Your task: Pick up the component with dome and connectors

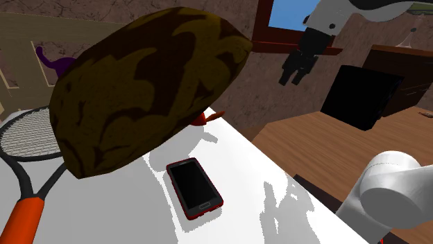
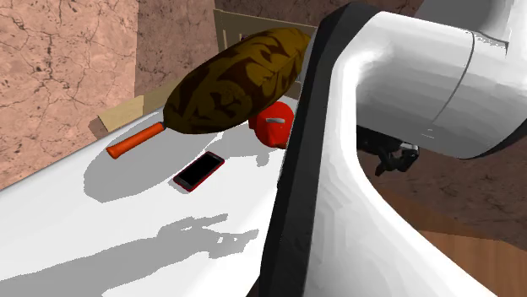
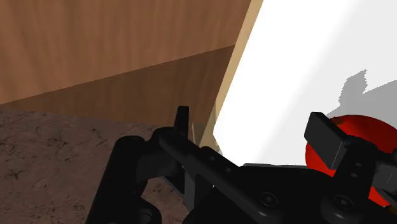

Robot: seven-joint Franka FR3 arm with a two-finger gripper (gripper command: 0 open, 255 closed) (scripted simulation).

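Observation:
The domed component [image 2: 274, 125] is a red rounded piece with a small pale mark. It sits on the white table [image 2: 127, 228] beside a big mottled brown object [image 2: 236, 80]. In the shoulder view just a red sliver [image 1: 203, 117] of it peeks out from behind that object [image 1: 146, 90]. My gripper [image 1: 297, 69] hangs in the air past the table's far edge, well above the surface. In the wrist view the gripper [image 3: 254, 130] is open, nothing between its fingers, and the red dome [image 3: 366, 130] lies beyond one fingertip [image 3: 324, 133], partly hidden by it.
A red-cased phone [image 1: 194, 186] lies flat mid-table. A racket with an orange handle [image 1: 24, 218] lies at the shoulder view's left. A black box [image 1: 364, 93] stands on the wooden floor beyond the table. My own arm [image 2: 397, 169] blocks much of the second exterior view.

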